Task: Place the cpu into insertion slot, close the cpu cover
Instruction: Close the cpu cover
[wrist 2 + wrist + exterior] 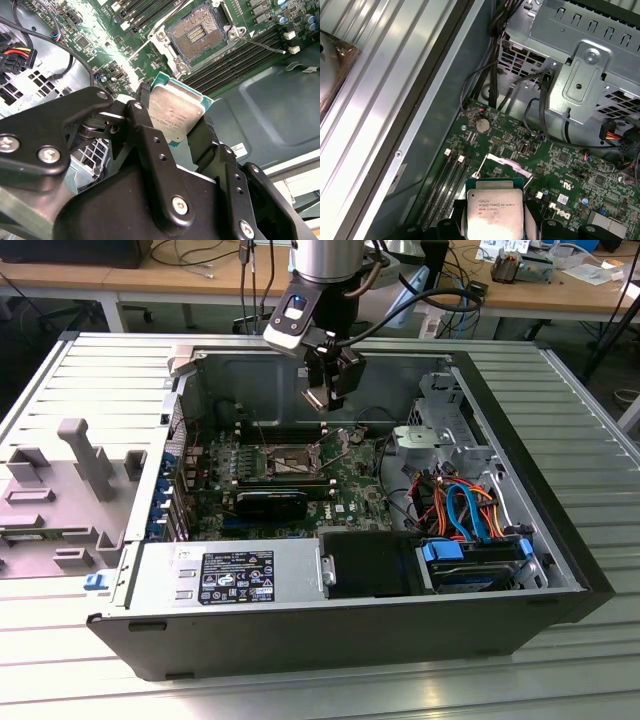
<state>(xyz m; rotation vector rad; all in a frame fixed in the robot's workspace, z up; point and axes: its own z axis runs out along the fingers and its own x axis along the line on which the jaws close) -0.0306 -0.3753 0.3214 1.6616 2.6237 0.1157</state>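
My gripper (326, 388) hangs inside the open computer case, above the motherboard and apart from it. It is shut on the cpu (175, 111), a flat grey-silver square with a green edge, held by two opposite sides between the black fingers (145, 125). The cpu (493, 205) also shows in the first wrist view. The insertion slot (196, 34) lies bare, with a dark pin field inside a silvery rim; in the exterior view the slot (290, 461) sits below and to the left of the gripper. The cpu cover (506, 163) stands raised beside the slot. Its lever wire (264, 46) sticks out to one side.
Long black memory slots (235, 60) run beside the socket. A grey drive cage (440, 435) with orange and blue cables (465, 510) fills the exterior view's right of the case. A power supply (235, 575) lies along the near wall. Grey fixtures (70, 490) stand on the table.
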